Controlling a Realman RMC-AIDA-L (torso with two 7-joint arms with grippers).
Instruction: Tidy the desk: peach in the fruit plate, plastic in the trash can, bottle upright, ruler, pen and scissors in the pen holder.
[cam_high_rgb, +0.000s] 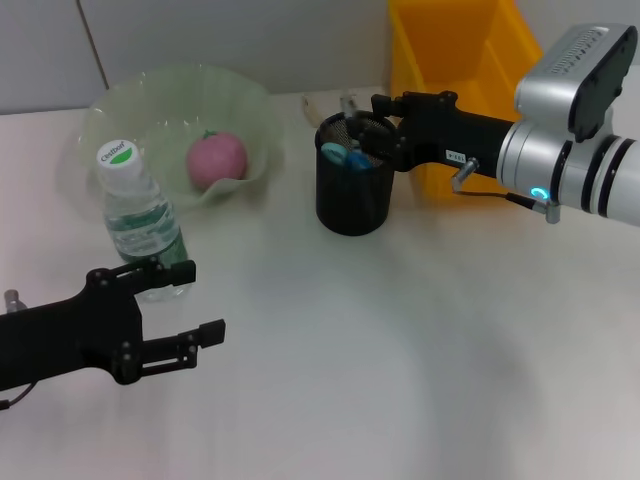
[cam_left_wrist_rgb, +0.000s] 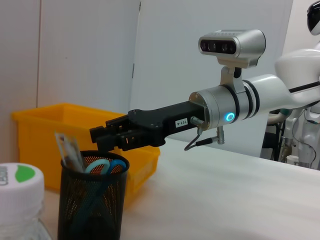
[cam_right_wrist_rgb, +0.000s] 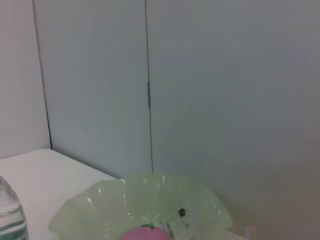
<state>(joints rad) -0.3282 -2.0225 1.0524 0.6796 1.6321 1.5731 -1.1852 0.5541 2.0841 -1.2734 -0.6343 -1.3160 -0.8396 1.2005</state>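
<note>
The pink peach (cam_high_rgb: 216, 159) lies in the green fruit plate (cam_high_rgb: 120, 110) at the back left; both also show in the right wrist view, peach (cam_right_wrist_rgb: 145, 234) and plate (cam_right_wrist_rgb: 100, 200). The water bottle (cam_high_rgb: 140, 220) stands upright in front of the plate. The black mesh pen holder (cam_high_rgb: 353, 195) holds blue-handled scissors (cam_high_rgb: 347, 157) and a clear ruler (cam_left_wrist_rgb: 70, 147). My right gripper (cam_high_rgb: 372, 127) hovers slightly open just over the holder's rim, empty; it also shows in the left wrist view (cam_left_wrist_rgb: 107, 134). My left gripper (cam_high_rgb: 205, 300) is open and empty, just in front of the bottle. No pen is visible.
A yellow bin (cam_high_rgb: 460, 70) stands behind and to the right of the pen holder, under my right arm. The white table (cam_high_rgb: 400, 350) stretches across the front and right.
</note>
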